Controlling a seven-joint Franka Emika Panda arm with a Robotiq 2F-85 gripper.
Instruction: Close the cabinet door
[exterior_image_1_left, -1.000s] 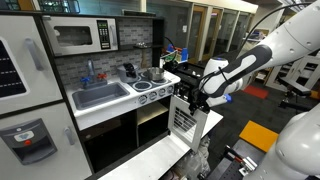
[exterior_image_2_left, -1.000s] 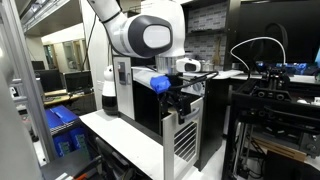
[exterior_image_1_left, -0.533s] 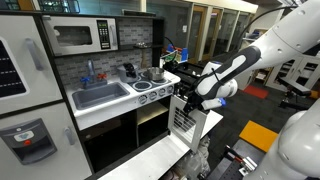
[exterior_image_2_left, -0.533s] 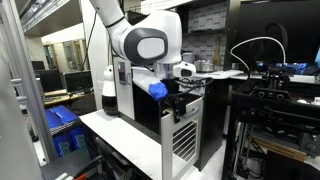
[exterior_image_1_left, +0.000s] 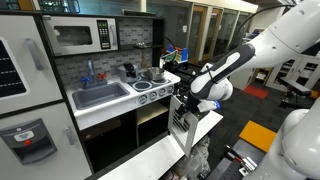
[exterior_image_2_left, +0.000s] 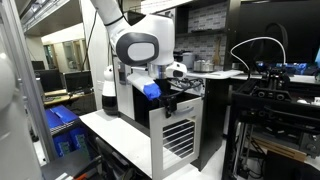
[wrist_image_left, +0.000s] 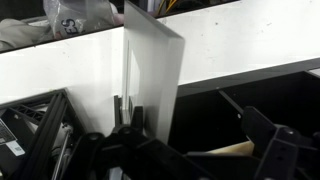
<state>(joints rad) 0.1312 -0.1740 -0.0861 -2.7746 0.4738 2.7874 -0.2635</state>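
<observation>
The cabinet door (exterior_image_1_left: 182, 122) is small and white, with a window crossed by thin horizontal bars. It hangs partly open in front of the play kitchen's dark lower opening (exterior_image_1_left: 150, 128). It also shows in an exterior view (exterior_image_2_left: 176, 140). My gripper (exterior_image_1_left: 186, 100) is at the door's top edge, also seen in an exterior view (exterior_image_2_left: 166, 96). In the wrist view the door (wrist_image_left: 150, 70) stands edge-on as a white panel between my spread black fingers, and the gripper (wrist_image_left: 160, 150) is open.
The play kitchen has a silver-grey microwave (exterior_image_1_left: 82, 37), a sink (exterior_image_1_left: 100, 95), a stove with pots (exterior_image_1_left: 152, 78) and a tall white fridge door (exterior_image_1_left: 25, 90). A white platform (exterior_image_2_left: 115, 135) runs along the front. Black equipment racks (exterior_image_2_left: 275, 110) stand nearby.
The door has swung toward the cabinet; its barred face now shows more in an exterior view. My gripper has moved with the door's top edge toward the kitchen.
</observation>
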